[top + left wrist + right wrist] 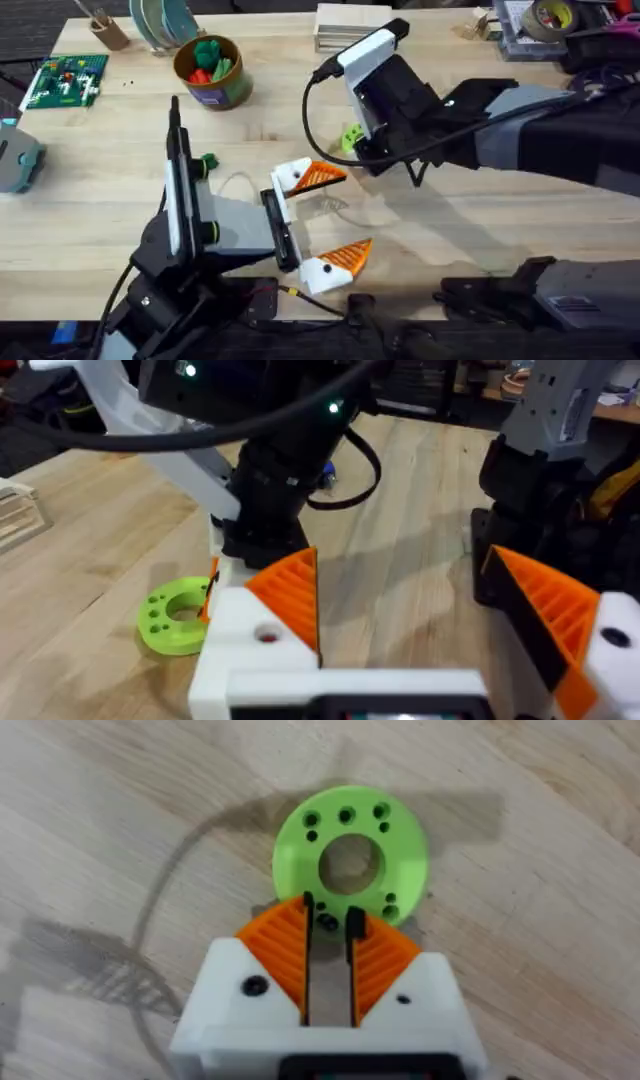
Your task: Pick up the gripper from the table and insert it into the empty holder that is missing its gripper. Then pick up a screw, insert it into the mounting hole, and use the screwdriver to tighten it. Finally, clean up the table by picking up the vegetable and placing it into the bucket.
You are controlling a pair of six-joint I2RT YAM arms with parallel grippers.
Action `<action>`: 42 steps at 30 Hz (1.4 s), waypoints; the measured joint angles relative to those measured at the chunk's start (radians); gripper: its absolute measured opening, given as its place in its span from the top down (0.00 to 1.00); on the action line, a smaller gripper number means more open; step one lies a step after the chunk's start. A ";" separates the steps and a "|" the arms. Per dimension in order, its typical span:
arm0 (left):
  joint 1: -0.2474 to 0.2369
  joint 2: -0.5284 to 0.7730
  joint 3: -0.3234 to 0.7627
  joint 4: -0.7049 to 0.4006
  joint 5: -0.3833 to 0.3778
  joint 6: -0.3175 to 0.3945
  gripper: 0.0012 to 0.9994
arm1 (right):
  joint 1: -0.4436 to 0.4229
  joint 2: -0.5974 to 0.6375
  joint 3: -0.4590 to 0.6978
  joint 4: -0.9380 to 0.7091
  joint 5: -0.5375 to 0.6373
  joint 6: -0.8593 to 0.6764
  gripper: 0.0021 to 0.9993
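My left gripper (335,218) (400,560) lies low over the table (480,230), open, with nothing between its fingers. Each of its white holders (292,178) (250,635) carries an orange ribbed finger (322,176). My right arm (400,95) points down at a bright green holed disc (352,138) (350,845). The right gripper (329,910) has only a narrow gap, and a small dark hole near the disc's rim shows between its tips. The tiny dark green vegetable (207,160) lies beside the left arm. The bucket (215,92) holds red and green toys. The screwdriver is partly hidden behind the right arm.
A black cable (308,110) loops from the right wrist. A green board (65,80) lies at the far left and a grey part (15,155) at the left edge. Wooden blocks (350,25) and a tape roll (552,14) stand at the back.
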 joint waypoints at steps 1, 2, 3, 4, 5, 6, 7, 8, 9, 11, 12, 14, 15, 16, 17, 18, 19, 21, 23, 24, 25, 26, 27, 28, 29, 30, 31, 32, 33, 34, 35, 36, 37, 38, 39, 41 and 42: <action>0.000 0.000 0.000 0.000 0.000 0.000 0.01 | 0.000 0.000 0.000 0.000 0.001 0.000 0.78; 0.000 0.000 0.000 0.000 0.000 0.000 0.01 | 0.000 0.000 0.000 0.000 0.001 0.000 0.80; 0.000 0.000 0.000 0.000 0.000 0.000 0.01 | 0.000 0.000 0.000 0.000 0.002 0.000 0.81; 0.000 0.000 0.000 0.000 0.000 0.000 0.01 | 0.000 0.000 0.000 0.000 0.003 0.000 0.82; 0.000 0.000 0.000 0.000 0.000 0.000 0.01 | 0.000 0.000 0.000 0.000 0.003 0.000 0.84; 0.000 0.000 0.000 0.000 0.000 0.000 0.01 | 0.000 0.000 0.001 0.000 0.003 0.000 0.85; 0.000 0.000 0.000 0.000 0.000 0.000 0.01 | 0.000 0.000 0.001 0.000 0.003 0.000 0.86; 0.000 0.000 0.000 0.000 0.000 0.000 0.01 | 0.000 0.000 0.001 0.000 0.002 0.000 0.87; 0.000 0.000 0.000 0.000 0.000 0.000 0.01 | 0.000 0.000 0.001 0.000 0.002 0.000 0.87; 0.000 0.000 0.000 0.000 0.000 0.000 0.01 | 0.000 0.000 0.001 0.000 0.002 0.000 0.91; 0.000 0.000 0.000 0.000 0.000 0.000 0.01 | 0.000 0.000 0.002 0.000 0.003 0.000 0.93; 0.000 0.000 0.000 0.000 0.000 0.000 0.01 | 0.000 0.000 0.002 0.000 0.002 0.000 0.98; 0.000 0.000 0.000 0.000 0.000 0.000 0.01 | 0.000 0.000 0.002 -0.001 0.002 0.000 0.99; 0.000 0.000 0.000 0.000 0.000 0.000 0.01 | 0.000 0.000 0.002 -0.001 0.002 0.000 0.99; 0.000 0.000 0.000 0.000 0.000 0.000 0.01 | 0.000 0.000 0.002 -0.001 0.002 0.000 0.99; 0.000 0.000 0.000 0.000 0.000 0.000 0.01 | 0.000 0.000 0.002 -0.001 0.002 0.000 0.99; 0.000 0.000 0.000 0.000 0.000 0.000 0.01 | 0.000 0.000 0.002 -0.001 0.002 0.000 0.99; 0.000 0.000 0.000 0.000 0.000 0.000 0.01 | 0.000 0.000 0.002 -0.001 0.002 0.000 0.99; 0.000 0.000 0.000 0.000 0.000 0.000 0.01 | 0.000 0.000 0.003 -0.003 0.003 0.000 0.99; 0.000 0.000 0.000 0.000 0.000 0.000 0.01 | 0.000 0.000 0.004 -0.005 0.003 0.000 0.99; 0.000 0.000 0.000 0.000 0.000 0.000 0.01 | 0.000 0.000 0.005 -0.008 0.004 0.000 0.99; 0.000 0.000 0.000 0.000 0.000 0.000 0.01 | 0.000 0.000 0.007 -0.013 0.006 0.000 0.99; 0.000 0.000 0.000 0.000 0.000 0.000 0.01 | 0.000 0.000 0.010 -0.017 0.007 0.000 0.99; 0.000 0.000 0.000 0.000 0.000 0.000 0.01 | -0.003 0.000 0.012 -0.018 0.007 0.000 0.99; 0.000 0.000 0.000 0.000 0.000 0.000 0.01 | -0.005 -0.001 0.014 -0.019 0.008 0.000 0.99; 0.000 0.000 0.000 0.000 0.000 0.000 0.01 | -0.008 -0.002 0.017 -0.023 0.007 0.000 0.99; 0.000 0.000 0.000 0.000 0.000 0.000 0.01 | -0.014 -0.005 0.021 -0.029 0.007 0.000 0.99; 0.000 0.000 0.000 0.000 0.000 0.000 0.01 | -0.020 -0.010 0.027 -0.037 0.007 0.000 0.99; 0.000 0.000 0.000 0.000 0.000 0.000 0.01 | -0.027 -0.016 0.033 -0.047 0.007 0.000 0.99; 0.000 0.000 0.000 0.000 0.000 0.000 0.01 | -0.033 -0.022 0.040 -0.054 0.007 0.000 0.99; 0.000 0.000 0.000 0.000 0.000 0.000 0.01 | -0.041 -0.029 0.052 -0.065 0.007 0.000 0.99; 0.000 0.000 0.000 0.000 0.000 0.000 0.01 | -0.048 -0.034 0.063 -0.073 0.007 0.000 0.99; 0.000 0.000 0.000 0.000 0.000 0.000 0.01 | -0.054 -0.037 0.075 -0.078 0.007 0.000 0.99; 0.000 0.000 0.000 0.000 0.000 0.000 0.01 | -0.060 -0.039 0.084 -0.083 0.008 -0.001 0.99; 0.000 0.000 0.000 0.000 0.000 0.000 0.01 | -0.065 -0.040 0.092 -0.088 0.008 -0.002 0.99; 0.000 0.000 0.000 0.000 0.000 0.000 0.01 | -0.072 -0.040 0.101 -0.093 0.011 -0.004 0.99; 0.000 0.000 0.000 0.000 0.000 0.000 0.01 | -0.075 -0.040 0.103 -0.098 0.011 -0.005 0.99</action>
